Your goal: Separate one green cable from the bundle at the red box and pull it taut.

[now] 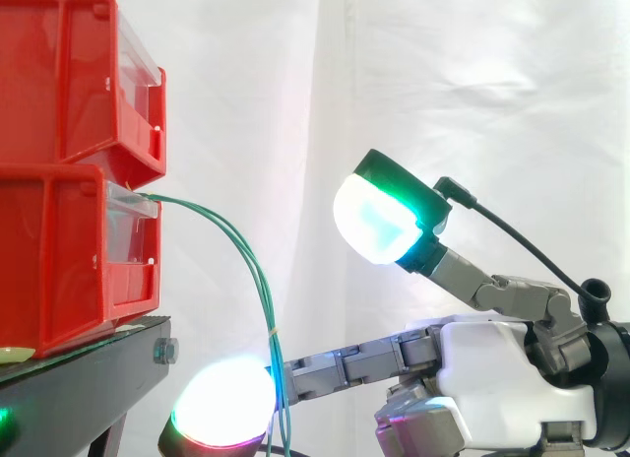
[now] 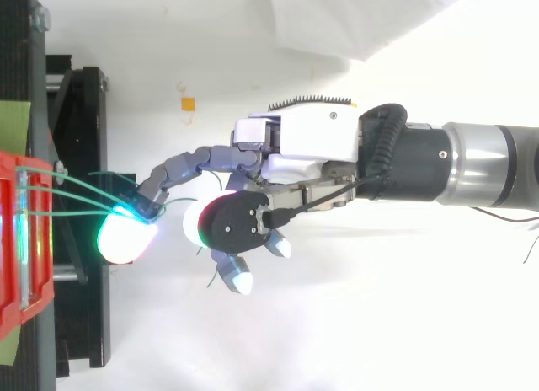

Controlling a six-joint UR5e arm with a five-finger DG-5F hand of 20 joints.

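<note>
Several thin green cables (image 1: 236, 245) leave the front of the lower red bin (image 1: 59, 260) and curve down to the right, hanging slack. My hand (image 1: 492, 363) reaches in from the right, below the bins' level. One straight finger stretches left, and its glowing pad (image 1: 221, 403) lies just past the hanging cables, which cross that finger near its tip. The thumb stands raised, its white-green pad (image 1: 374, 221) clear of the cables. From above, the cables (image 2: 76, 189) run from the bin (image 2: 13, 239) to the green-lit pad (image 2: 126, 235). The hand (image 2: 312, 142) is open, nothing pinched.
A second red bin (image 1: 59, 73) sits stacked on the lower one. Both rest on a black stand (image 1: 89, 363) whose edge lies close beside the extended finger's tip. A white curtain hangs behind. A small orange mark (image 2: 188, 104) is on the white floor.
</note>
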